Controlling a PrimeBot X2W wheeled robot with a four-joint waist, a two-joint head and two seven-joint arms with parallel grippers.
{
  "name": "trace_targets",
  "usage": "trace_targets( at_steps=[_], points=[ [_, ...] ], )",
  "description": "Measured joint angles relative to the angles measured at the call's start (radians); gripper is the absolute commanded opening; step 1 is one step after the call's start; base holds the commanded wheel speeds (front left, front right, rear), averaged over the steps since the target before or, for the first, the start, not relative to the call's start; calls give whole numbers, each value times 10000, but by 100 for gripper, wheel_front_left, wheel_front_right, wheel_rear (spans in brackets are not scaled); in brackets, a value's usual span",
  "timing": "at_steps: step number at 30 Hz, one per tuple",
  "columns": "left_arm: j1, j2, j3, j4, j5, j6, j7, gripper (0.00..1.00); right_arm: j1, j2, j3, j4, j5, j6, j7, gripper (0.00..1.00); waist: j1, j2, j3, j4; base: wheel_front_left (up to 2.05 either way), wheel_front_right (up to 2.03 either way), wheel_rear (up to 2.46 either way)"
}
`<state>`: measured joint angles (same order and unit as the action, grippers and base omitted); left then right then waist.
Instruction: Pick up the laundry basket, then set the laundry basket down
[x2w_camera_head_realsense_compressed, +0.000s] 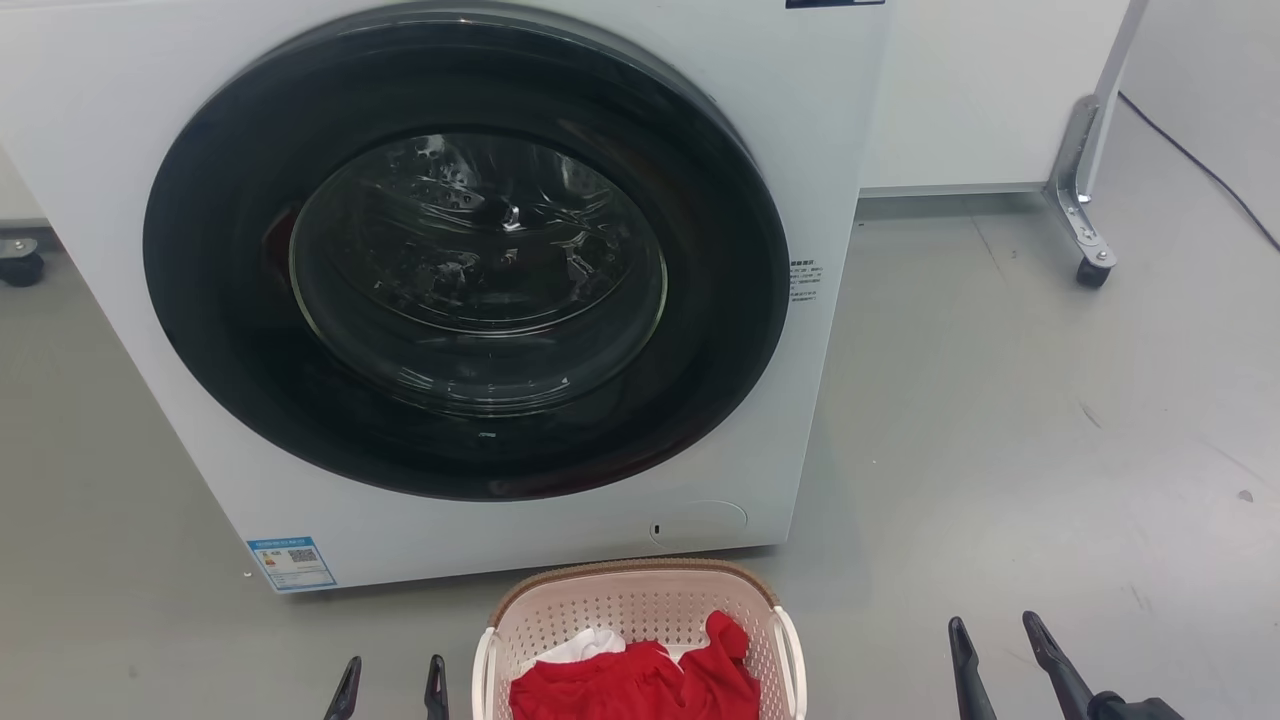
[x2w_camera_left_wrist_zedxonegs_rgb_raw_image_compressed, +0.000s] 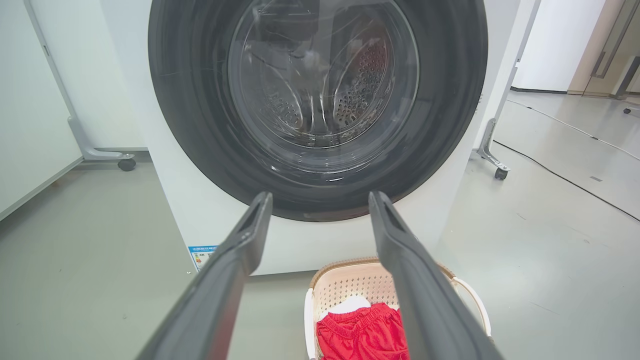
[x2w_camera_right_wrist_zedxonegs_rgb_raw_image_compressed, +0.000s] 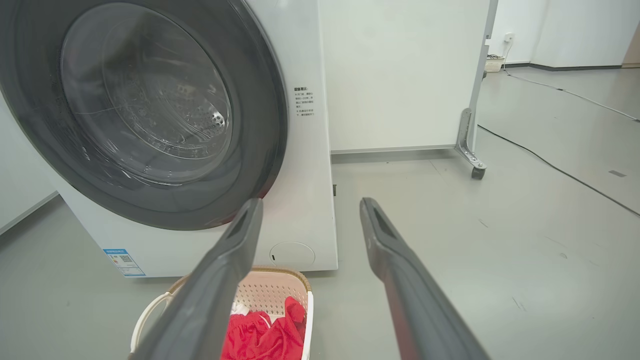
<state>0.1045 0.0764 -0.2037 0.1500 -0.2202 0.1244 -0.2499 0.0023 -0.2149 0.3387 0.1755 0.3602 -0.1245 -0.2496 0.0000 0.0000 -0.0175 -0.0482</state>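
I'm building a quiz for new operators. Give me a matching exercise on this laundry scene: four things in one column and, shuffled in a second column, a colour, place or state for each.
Column one
1. laundry basket
2. garment
3. label
4. right gripper

Column two
A. blue, low on the washing machine front
B. open, to the right of the basket
C. red, inside the basket
D. pink-beige, on the floor before the machine

Pairs: 1-D, 2-C, 3-A, 4-B

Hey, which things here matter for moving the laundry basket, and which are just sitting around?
For the job: laundry basket, left gripper, right gripper, jaws open on both.
Just there: washing machine, red clothes in the basket, wheeled partition, floor cable.
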Motion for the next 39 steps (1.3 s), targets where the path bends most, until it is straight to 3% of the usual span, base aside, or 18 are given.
trace_targets(
  at_steps=[30, 31, 39],
  points=[
    [80, -159, 173, -385, 121, 0, 284, 100, 511, 428, -591, -619, -798, 0, 8, 100, 0, 0, 146, 91, 0, 0, 0],
    [81, -163, 176, -360, 115, -2, 282, 0, 515, 435, -589, -598, -815, 2, 15, 0, 0, 0, 149, 93, 0, 0, 0],
    [215, -173, 232, 25, -173, -107, 372, 0, 695, 587, -711, -201, -520, 81, 119, 0, 0, 0, 157, 108, 0, 0, 0]
  ],
)
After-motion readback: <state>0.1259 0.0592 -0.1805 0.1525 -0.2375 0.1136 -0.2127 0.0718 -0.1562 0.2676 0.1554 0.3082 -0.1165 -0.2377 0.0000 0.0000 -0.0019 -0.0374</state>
